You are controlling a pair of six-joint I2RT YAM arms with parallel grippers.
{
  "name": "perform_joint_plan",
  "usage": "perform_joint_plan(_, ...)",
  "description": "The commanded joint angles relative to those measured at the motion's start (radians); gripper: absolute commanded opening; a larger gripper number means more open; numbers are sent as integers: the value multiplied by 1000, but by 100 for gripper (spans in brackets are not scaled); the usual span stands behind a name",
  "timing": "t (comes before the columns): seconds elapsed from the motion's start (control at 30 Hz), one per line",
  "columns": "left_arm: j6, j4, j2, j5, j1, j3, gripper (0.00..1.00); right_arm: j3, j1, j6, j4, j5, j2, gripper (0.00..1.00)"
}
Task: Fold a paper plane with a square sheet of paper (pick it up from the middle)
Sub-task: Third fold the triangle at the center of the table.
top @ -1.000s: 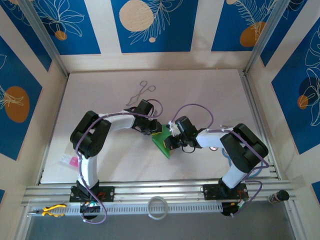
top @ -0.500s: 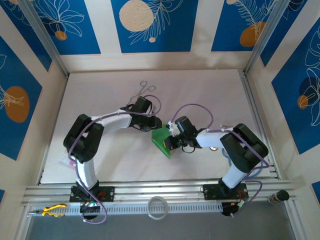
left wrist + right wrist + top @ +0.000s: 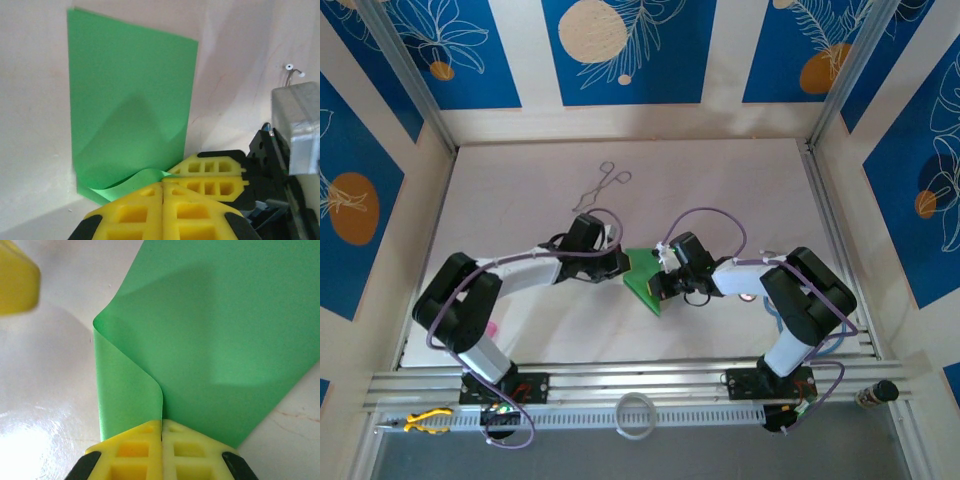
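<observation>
**Green sheet mid-counter, both tools at it**

Top: square sheet of paper (image 3: 642,272) lies mid-counter (image 3: 520,200) between left tool (image 3: 618,263) and right tool (image 3: 658,284). Forceps (image 3: 602,185) well apart; open counter around.

Left wrist: left tool (image 3: 162,186) closed, tips at the sheet's curled edge.

Right wrist: right tool (image 3: 161,426) pinches the folded flap.

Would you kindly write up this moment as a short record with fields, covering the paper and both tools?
Paper: bright green sheet of paper lying on the white table, one edge curled up
Right arm: right tool shut on the lifted edge
Left arm: left tool shut beside the curl; no grip on the paper evident
Elsewhere: thin metal forceps at the far side, untouched
Fold state: not yet a dart
</observation>
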Motion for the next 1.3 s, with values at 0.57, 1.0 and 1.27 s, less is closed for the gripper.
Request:
perform_joint_plan(0.57, -186, 326, 80, 70, -85, -124, 0, -4, 2, -1, -29, 26, 22, 0)
perform_joint_plan(1.0, -190, 328, 129, 59, -96, -135, 0, -7, 3, -4, -33, 29, 18, 0)
perform_joint_plan(1.27, -190, 342, 162, 39, -98, -157, 0, -7, 2, -2, -38, 30, 12, 0)
